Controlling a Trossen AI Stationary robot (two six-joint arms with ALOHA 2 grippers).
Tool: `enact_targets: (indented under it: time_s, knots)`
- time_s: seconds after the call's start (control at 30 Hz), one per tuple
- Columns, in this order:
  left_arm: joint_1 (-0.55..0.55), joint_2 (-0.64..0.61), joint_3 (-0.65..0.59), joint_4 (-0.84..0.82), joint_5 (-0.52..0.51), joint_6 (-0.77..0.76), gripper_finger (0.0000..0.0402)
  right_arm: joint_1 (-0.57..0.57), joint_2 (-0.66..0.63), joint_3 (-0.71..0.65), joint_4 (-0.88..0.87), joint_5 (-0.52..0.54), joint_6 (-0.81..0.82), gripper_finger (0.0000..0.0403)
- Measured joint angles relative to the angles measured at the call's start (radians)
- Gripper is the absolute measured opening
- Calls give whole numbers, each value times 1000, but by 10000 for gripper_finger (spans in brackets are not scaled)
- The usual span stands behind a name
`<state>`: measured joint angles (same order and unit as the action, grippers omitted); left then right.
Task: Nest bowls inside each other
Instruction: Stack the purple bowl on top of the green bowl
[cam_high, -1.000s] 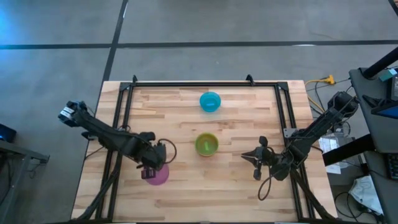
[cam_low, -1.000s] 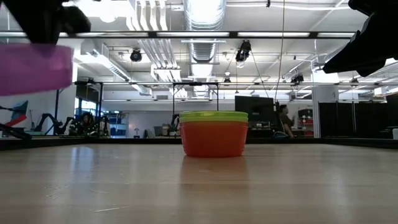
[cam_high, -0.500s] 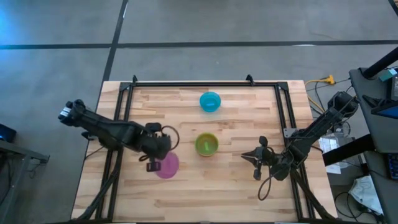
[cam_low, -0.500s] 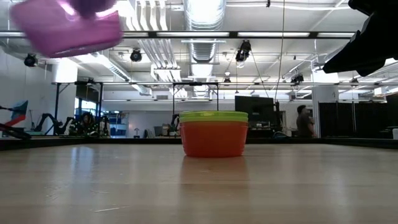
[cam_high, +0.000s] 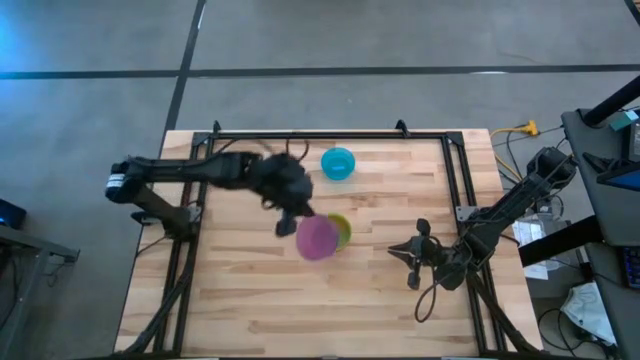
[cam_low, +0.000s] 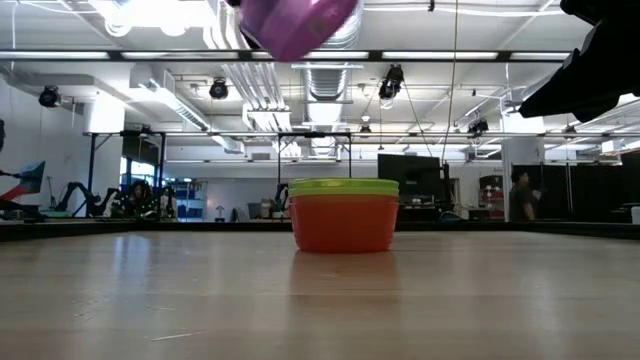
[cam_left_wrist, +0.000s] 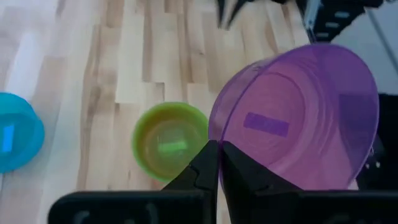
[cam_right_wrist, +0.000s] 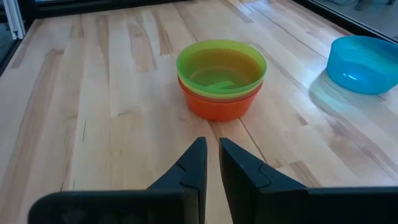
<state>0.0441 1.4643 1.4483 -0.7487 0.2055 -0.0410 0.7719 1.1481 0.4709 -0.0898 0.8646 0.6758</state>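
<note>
Your left gripper (cam_left_wrist: 219, 163) is pinched tight on the rim of the purple bowl (cam_left_wrist: 298, 115), fingers nearly together with only the thin wall between them. It carries the bowl tilted in the air; from overhead the purple bowl (cam_high: 318, 237) overlaps and hides part of the stacked bowls beneath it. In the level view only the bowl's lower part shows, the rest cut off at the upper edge, and the gripper itself is out of sight there.

The green bowl (cam_right_wrist: 221, 65) sits nested in the orange bowl (cam_right_wrist: 217, 105) near the middle of the table (cam_high: 380, 300), upright. A third rim between them is hard to make out. The blue bowl (cam_high: 338, 163) stands alone toward the far edge, well apart from the stack.

Your right gripper (cam_right_wrist: 210, 163) waits low near the table's right side, fingers drawn to a narrow gap, holding nothing. Bare wood lies all around the stack, and the whole near half of the table is open.
</note>
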Motion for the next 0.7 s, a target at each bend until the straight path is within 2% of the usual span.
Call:
enact_targets:
  time_s: [0.17, 0.23, 0.57, 0.7]
  knots:
    - [96, 135, 97, -8, 139, 11, 0, 0, 0, 0, -1, 0, -7, 38]
    - [108, 201, 164, -52, 163, 28, 0, 0, 0, 0, -1, 0, -8, 38]
    - [116, 573, 598, -457, 125, 82, 0, 0, 0, 0, 0, 0, -22, 38]
    - [123, 679, 727, -553, 57, 91, 0, 0, 0, 0, 0, 0, -22, 38]
